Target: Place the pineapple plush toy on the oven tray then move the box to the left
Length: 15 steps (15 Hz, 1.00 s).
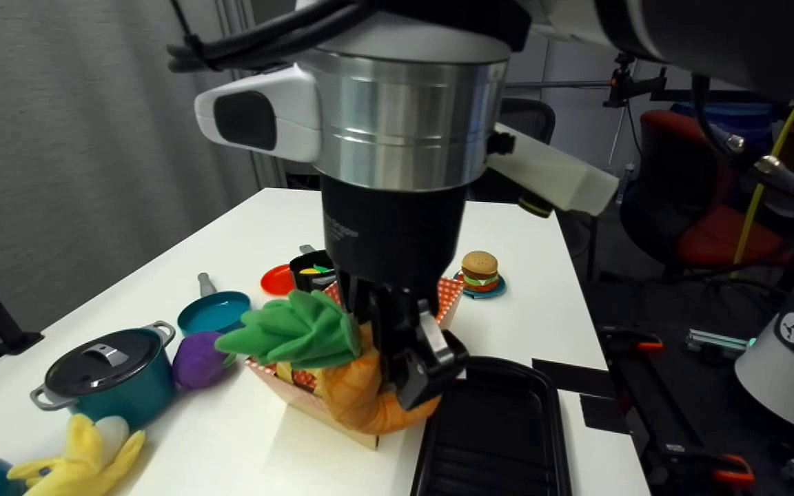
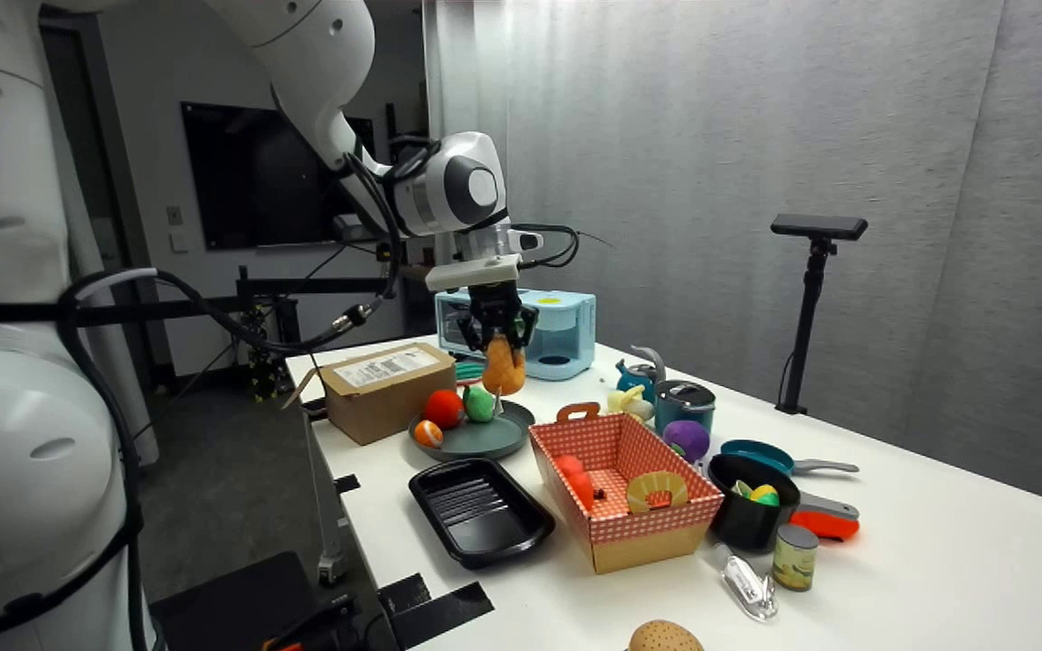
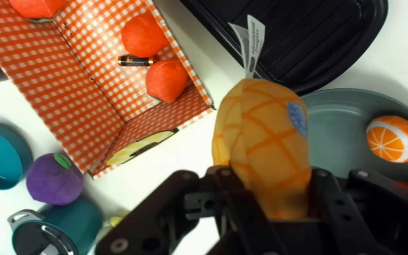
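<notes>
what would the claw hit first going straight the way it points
The pineapple plush toy in the claw would lead downward, probably meeting the gray plate or the white table beside it; depth is unclear.

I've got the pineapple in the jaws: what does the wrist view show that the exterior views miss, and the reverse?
Only the wrist view: the blue patch on the pineapple toy, and the lettered face of its white tag.

Only the exterior views, between them: the pineapple's green leaves, the light-blue toy appliance, the brown carton, the hamburger and the tin can.

Shared by the wrist and both exterior views: the pineapple toy held in the jaws, the black tray, the checked box, the purple fruit and the lidded pot.
</notes>
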Each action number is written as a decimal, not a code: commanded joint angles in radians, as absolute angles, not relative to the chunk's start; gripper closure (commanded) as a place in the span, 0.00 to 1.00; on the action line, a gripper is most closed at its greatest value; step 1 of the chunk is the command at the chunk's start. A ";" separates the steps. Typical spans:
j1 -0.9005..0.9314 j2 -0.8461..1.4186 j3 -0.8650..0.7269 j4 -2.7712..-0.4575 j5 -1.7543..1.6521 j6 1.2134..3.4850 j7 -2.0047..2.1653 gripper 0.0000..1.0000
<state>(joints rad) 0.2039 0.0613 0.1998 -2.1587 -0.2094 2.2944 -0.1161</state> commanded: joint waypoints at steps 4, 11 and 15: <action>0.233 0.003 0.241 -2.205 -0.200 2.300 -0.215 0.94; 0.199 -0.039 0.203 -2.274 -0.193 2.258 -0.232 0.94; 0.178 -0.089 0.172 -2.336 -0.190 2.232 -0.219 0.94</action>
